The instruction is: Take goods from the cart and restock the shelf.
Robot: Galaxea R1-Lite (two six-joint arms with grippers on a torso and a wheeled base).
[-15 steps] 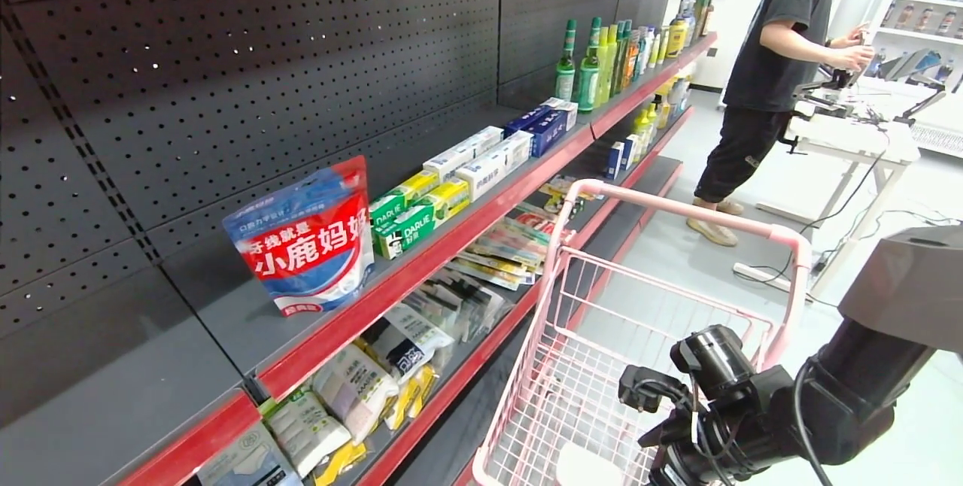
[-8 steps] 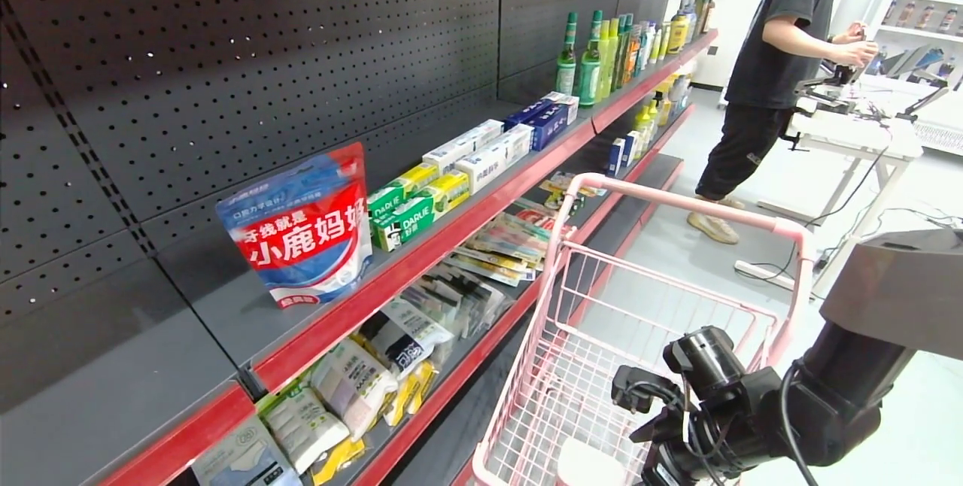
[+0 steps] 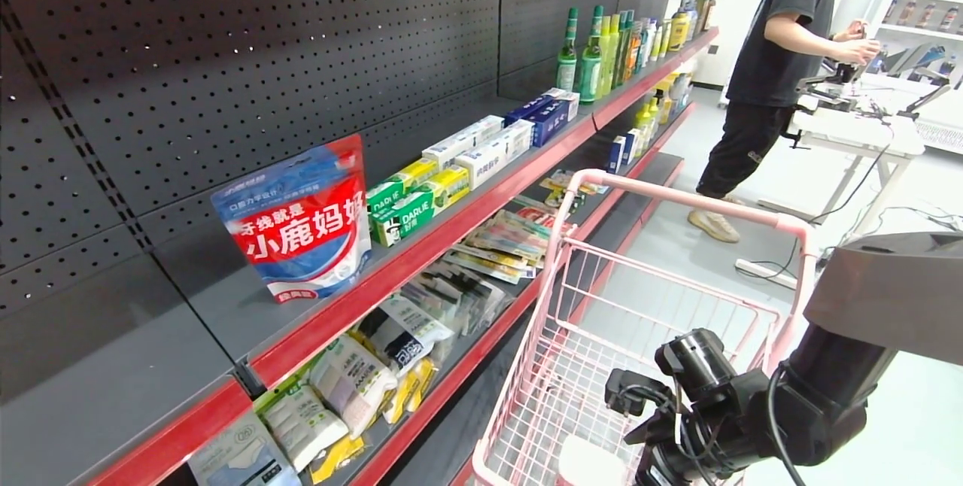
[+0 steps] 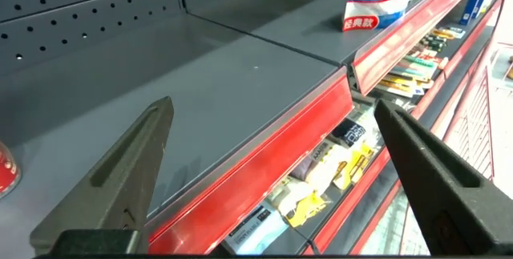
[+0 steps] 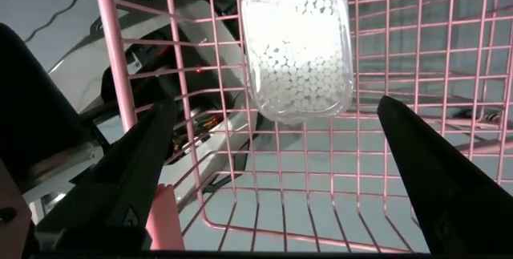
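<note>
A pink wire cart [image 3: 681, 204] stands beside the shelf. On its basket floor lies a clear container of white pellets [image 5: 296, 46], seen in the head view as a white shape [image 3: 590, 465]. My right gripper [image 5: 284, 171] is open inside the basket, just short of the container, which lies between the lines of its fingers [image 5: 128, 179]. The right arm's wrist [image 3: 703, 403] hangs over the cart. Open as well, my left gripper [image 4: 272, 171] hovers over a bare grey shelf board [image 4: 240, 91] with nothing held. A blue and red pouch [image 3: 297, 219] stands upright on that shelf.
Toothpaste boxes [image 3: 410, 204] and bottles [image 3: 594, 57] line the shelf farther along. Packets [image 3: 353, 384] fill the lower shelf behind its red front edge [image 3: 391, 279]. A person [image 3: 775, 72] stands at a white table beyond the cart.
The head camera has shifted a little, so the whole picture has slid. The right arm has edged slightly left over the cart.
</note>
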